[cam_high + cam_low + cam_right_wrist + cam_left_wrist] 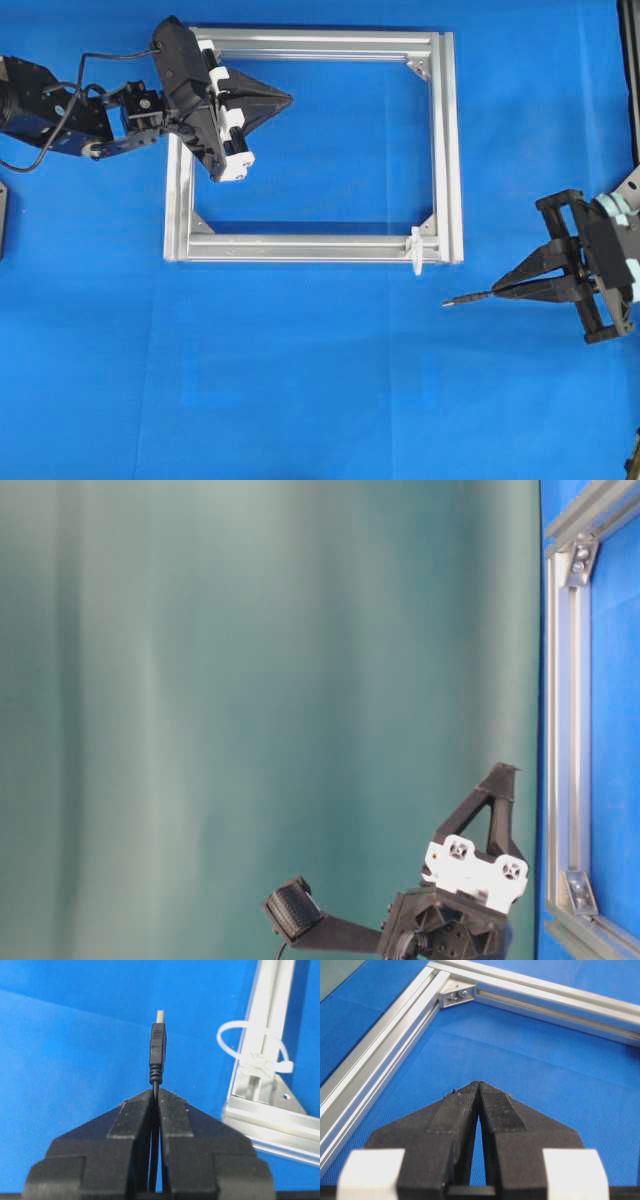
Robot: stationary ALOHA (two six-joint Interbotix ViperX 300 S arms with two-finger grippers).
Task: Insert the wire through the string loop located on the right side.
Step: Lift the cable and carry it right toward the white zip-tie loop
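Observation:
My right gripper [503, 288] is shut on the wire [470, 296], whose black plug and silver tip stick out to the left, low and right of the frame's corner. In the right wrist view the wire's plug [158, 1050] stands straight ahead of the right gripper [157, 1092], and the white string loop [235, 1045] hangs on the frame bar to its right, apart from it. From overhead the string loop [414, 250] sits on the frame's near bar by the right corner. My left gripper [287, 99] is shut and empty, inside the frame's upper left; its tips meet at the left gripper [479, 1083].
A rectangular aluminium frame [447, 140] lies on the blue cloth, with silver corner brackets [454, 994]. The frame's bar and bracket [265, 1110] lie just left of my right gripper. The table-level view shows the left arm's wrist [470, 875] beside the frame [565, 730].

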